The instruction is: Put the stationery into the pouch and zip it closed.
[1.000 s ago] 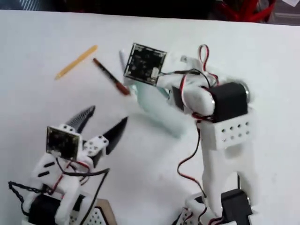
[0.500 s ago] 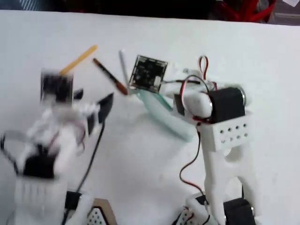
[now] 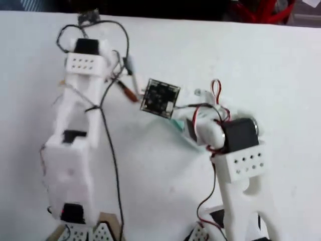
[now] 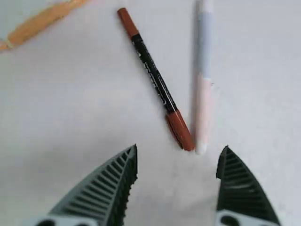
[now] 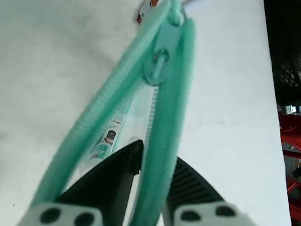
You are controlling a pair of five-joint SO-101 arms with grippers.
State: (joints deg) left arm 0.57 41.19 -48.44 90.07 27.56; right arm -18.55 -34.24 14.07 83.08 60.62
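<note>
In the left wrist view my left gripper (image 4: 178, 149) stands open just short of two pens lying side by side. The brown pen (image 4: 155, 80) has its cap end nearest the fingers, and a pale white pen (image 4: 202, 84) lies close beside it. An orange pen (image 4: 40, 23) lies farther off. From above, my left arm (image 3: 83, 95) stretches to the back of the table, with the brown pen (image 3: 128, 92) and white pen (image 3: 132, 70) beside its wrist. My right gripper (image 5: 153, 162) is shut on one zipper edge of the teal pouch (image 5: 141, 99), whose mouth gapes; the pouch (image 3: 181, 129) pokes out under the right wrist.
The white table (image 3: 261, 65) has free room to the right and at the front middle. A dark strip runs past the table's far edge (image 3: 200, 10), with red objects (image 3: 261, 10) at the back right. Cables (image 3: 113, 150) hang along the left arm.
My left arm swung from the front left out to the pens at the back, its gripper still open. My right arm drew the pouch a little toward the front.
</note>
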